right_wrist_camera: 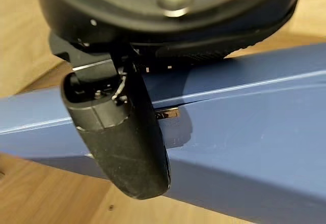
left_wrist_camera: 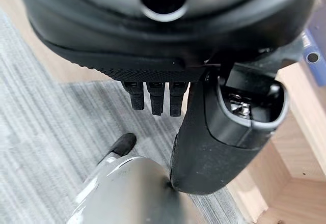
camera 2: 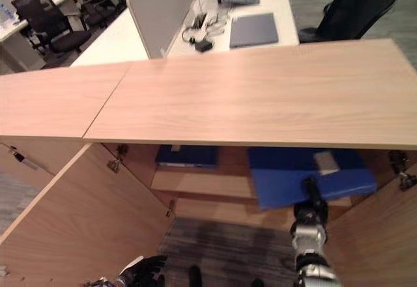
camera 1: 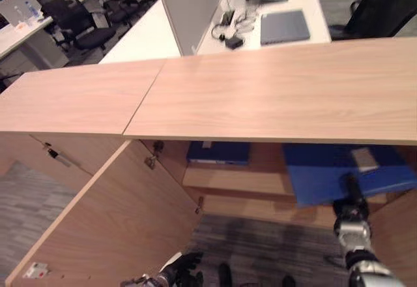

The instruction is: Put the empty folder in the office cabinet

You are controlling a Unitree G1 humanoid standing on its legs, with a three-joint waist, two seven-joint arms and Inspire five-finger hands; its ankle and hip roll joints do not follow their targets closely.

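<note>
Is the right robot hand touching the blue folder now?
Touching. In the right wrist view the right robot hand has its thumb pressed on the blue folder.

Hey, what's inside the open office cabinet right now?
Inside the cabinet a dark blue folder lies at the back left of the shelf, and the right hand holds a brighter blue folder at its edge. The countertop covers everything deeper in.

The right hand [right_wrist_camera: 119,147] reaches forward, thumb pressed down, while the left hand [camera 1: 182,271] hangs low, fingers relaxed.
</note>
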